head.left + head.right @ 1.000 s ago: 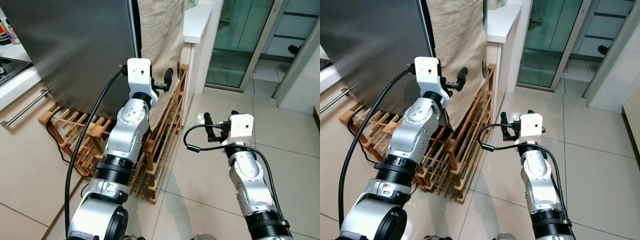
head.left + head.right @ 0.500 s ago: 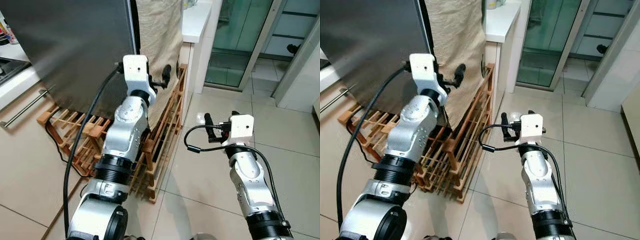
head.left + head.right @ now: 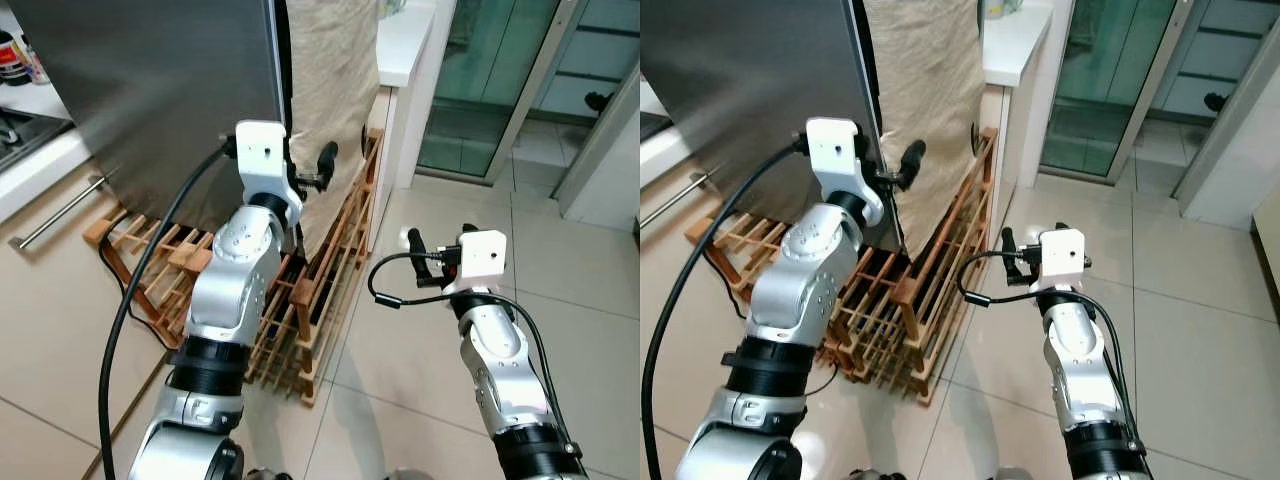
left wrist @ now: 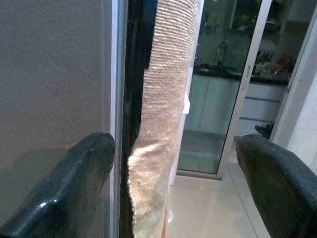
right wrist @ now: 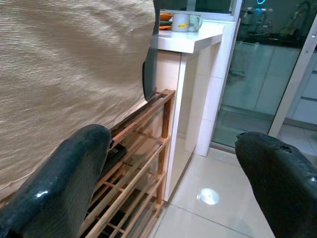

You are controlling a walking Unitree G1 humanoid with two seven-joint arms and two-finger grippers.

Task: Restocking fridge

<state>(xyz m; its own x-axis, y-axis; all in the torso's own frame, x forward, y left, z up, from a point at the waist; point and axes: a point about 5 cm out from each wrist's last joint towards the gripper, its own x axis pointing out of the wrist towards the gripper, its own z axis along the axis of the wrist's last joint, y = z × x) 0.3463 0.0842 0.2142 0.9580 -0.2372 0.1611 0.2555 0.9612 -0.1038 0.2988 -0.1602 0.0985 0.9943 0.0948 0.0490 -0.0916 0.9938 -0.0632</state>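
Nearest, over bare floor [image 3: 420, 350]: right gripper [image 3: 414, 258], fingers spread, grasping nothing, well apart from the fridge.

Further in, above the wooden rack's [image 3: 300, 300] right edge: left gripper [image 4: 173, 183], fingers parted and empty, aimed at the fridge door's [image 3: 150, 90] right edge. In the left wrist view, one finger [image 4: 74, 183] just in front of the steel face, the dark door gap and a hanging beige cloth [image 4: 168, 99] between the two fingers.

Door edge running vertically, straight ahead of the left gripper and just beside it; clearly the nearer arm for pulling the door open. Touching or not: cannot tell.

Fridge still closed, standing on the rack; white counter [image 3: 405, 35] and glass door [image 3: 490, 80] beyond. Restocking apparently not yet begun.
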